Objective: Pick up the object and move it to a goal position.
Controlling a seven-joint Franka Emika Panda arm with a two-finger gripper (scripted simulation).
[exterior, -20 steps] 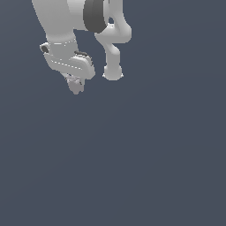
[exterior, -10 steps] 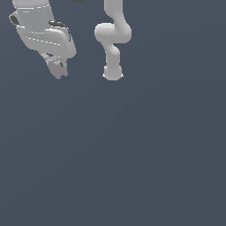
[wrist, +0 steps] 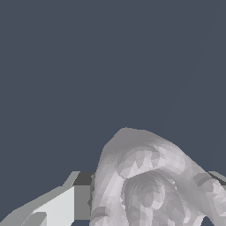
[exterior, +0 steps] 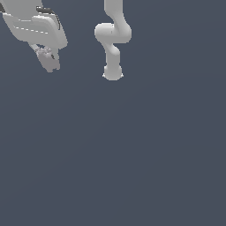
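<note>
Object [exterior: 48,61]: pale grey, lumpy, faceted surface, no colour or markings. In exterior view it sits high up near that view's left, held off the dark ground, clamped between the jaws w/ its lower end poking out below them, tilted. In wrist view the object [wrist: 150,185] fills the near foreground: rounded, bulging folds, a domed top edge, shaded hollows between lumps. Exact shape can't be told.

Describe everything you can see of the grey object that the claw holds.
The object is pale grey with a lumpy, faceted surface of rounded bulges and curved folds, and it looks matte like stone or clay. Its true shape cannot be told. The claw grips it from both sides, and one finger shows beside it. It hangs well above the plain dark floor, near the exterior view's upper left.
</note>
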